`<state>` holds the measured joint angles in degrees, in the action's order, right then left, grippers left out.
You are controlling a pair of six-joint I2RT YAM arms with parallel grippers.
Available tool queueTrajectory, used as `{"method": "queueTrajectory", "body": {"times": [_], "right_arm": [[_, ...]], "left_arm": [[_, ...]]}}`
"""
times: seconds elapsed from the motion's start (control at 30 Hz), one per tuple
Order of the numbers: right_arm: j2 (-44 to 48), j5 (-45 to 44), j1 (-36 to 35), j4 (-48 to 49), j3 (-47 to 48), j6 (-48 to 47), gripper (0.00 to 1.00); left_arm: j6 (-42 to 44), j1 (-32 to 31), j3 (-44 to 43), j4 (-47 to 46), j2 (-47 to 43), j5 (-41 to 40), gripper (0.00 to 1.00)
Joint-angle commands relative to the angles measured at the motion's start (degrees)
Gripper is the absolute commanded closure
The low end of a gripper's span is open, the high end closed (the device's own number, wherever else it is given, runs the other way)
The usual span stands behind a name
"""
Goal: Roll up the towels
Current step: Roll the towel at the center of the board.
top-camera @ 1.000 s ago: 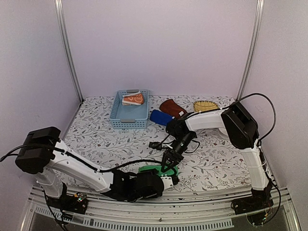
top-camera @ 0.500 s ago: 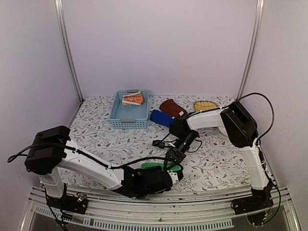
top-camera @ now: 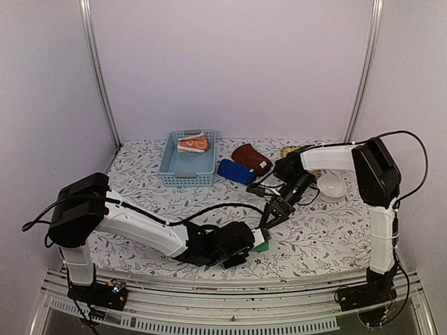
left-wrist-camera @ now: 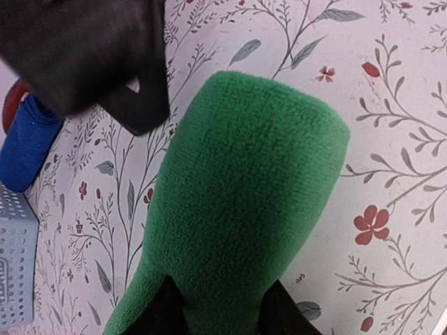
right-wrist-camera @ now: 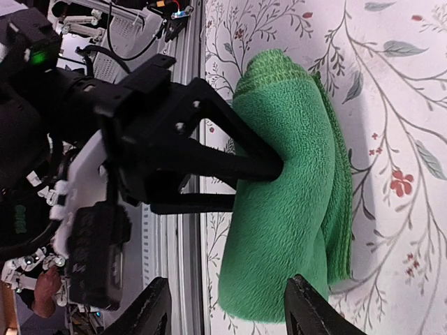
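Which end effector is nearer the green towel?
Left. The left end effector is clamped on the green towel; the right end effector sits open just beyond it, on the far side, apparently not touching.

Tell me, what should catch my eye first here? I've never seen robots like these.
A bright green towel, bundled into a roll near the front edge of the flowered table, stands out, with the left gripper clamped on it. The right gripper hovers open close by. At the back, an orange towel lies in a light blue basket.
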<state>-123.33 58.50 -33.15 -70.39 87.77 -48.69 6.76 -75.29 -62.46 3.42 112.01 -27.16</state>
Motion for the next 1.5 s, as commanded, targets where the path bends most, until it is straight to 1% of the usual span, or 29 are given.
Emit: {"method": "queueTrajectory", "body": {"times": [0.0, 0.13, 0.3, 0.4, 0.47, 0.6, 0.73, 0.87, 1.07, 1.37, 1.47], "right_arm": [[9.4, -2.3, 2.9, -2.2, -2.2, -0.4, 0.42], [18.6, -3.8, 4.8, 1.8, -5.5, 0.7, 0.42], [31.9, -8.4, 4.9, 13.0, -13.6, 4.3, 0.45], [39.1, -13.5, 4.5, 20.5, -21.1, 5.8, 0.47], [43.8, -18.7, 3.4, 26.9, -26.4, 5.9, 0.46], [50.1, -28.5, -1.8, 37.1, -35.3, 4.9, 0.44], [49.7, -36.7, -9.3, 43.4, -39.1, 4.1, 0.43], [46.3, -41.9, -13.6, 48.3, -40.0, 3.9, 0.41], [41.2, -46.5, -17.1, 54.6, -40.6, 3.0, 0.39], [35.5, -50.4, -18.5, 62.5, -42.5, 0.8, 0.38], [33.6, -51.5, -18.5, 63.8, -43.1, -0.4, 0.38]], "left_arm": [[-2.9, 3.4, 1.1, 10.8, 5.2, 14.0, 0.66], [-4.1, 6.1, -1.2, 13.9, 5.3, 21.3, 0.71], [-5.5, 8.5, -3.3, 17.3, 5.5, 28.3, 0.75], [-6.3, 9.5, -3.6, 17.7, 5.2, 30.3, 0.76], [-6.9, 10.2, -3.9, 17.8, 5.0, 31.9, 0.77], [-7.9, 11.7, -4.6, 17.8, 4.9, 35.5, 0.77], [-8.6, 12.8, -5.7, 18.0, 5.3, 37.6, 0.78], [-9.3, 13.8, -6.8, 18.2, 5.8, 40.2, 0.79], [-9.6, 14.8, -7.1, 18.2, 5.5, 42.3, 0.79], [-9.3, 15.7, -7.1, 17.5, 5.5, 44.8, 0.79], [-9.1, 16.1, -7.0, 17.3, 5.4, 45.8, 0.79]]}}
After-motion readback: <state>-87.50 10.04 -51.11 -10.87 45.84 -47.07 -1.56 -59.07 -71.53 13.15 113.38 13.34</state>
